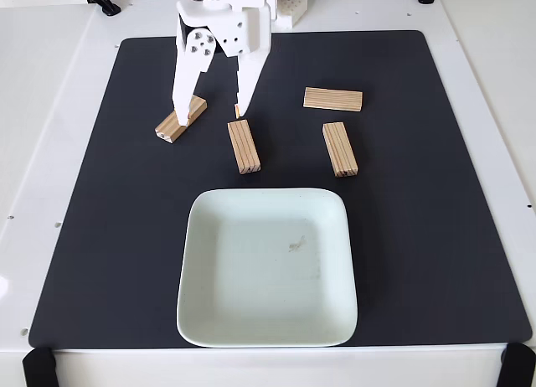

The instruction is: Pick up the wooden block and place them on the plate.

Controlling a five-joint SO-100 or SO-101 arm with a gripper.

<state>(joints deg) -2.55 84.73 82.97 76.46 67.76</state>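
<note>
Under me in the fixed view lies a black mat (419, 194), spread over a white table (50, 110) whose pale margins show on every side. Black clamps sit at the table's near corners, one at the left (38, 368) and one at the right (517, 366).

On the mat's near half rests the plate (205, 320), pale mint-white and square with rounded corners, a faint smudge near its middle, nothing lying on it. Beyond it are four wooden blocks. One block (244, 147) lies just past the plate's far rim, pointing lengthwise toward it. Another block (340, 149) lies to its right, likewise lengthwise. A third block (332, 99) lies crosswise farther back on the right. The fourth block (177, 124) sits angled at the left.

My gripper (211, 110) reaches down from the far edge, white, its fingers spread wide apart. The left finger (184, 85) comes down over the angled block; the right fingertip stands just behind the middle block. Nothing is held between them.
</note>
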